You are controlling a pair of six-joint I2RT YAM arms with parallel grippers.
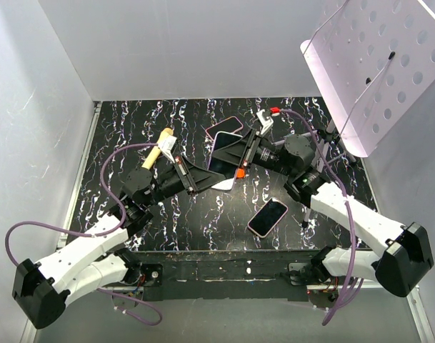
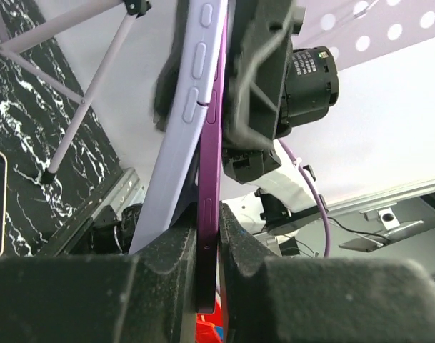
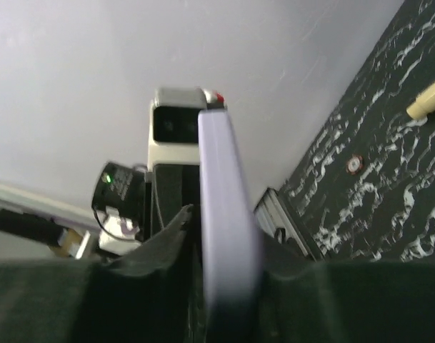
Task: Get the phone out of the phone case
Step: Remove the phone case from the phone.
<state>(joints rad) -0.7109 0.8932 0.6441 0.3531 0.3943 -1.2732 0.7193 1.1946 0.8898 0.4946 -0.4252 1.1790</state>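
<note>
No legible word, brand, number or sign in any of the three views. Only lettering noted: a few short lines of small white print on the side of the black cylindrical motor housing [image 2: 311,69], upper right of the left wrist view; print too fine and too tilted to make out a single character

Table [image 1: 203,214]: black top, white marbling (glossy). Walls [image 1: 203,43]: plain white, three sides. Panel [image 1: 388,64]: white, perforated, tilted, upper right.
</note>
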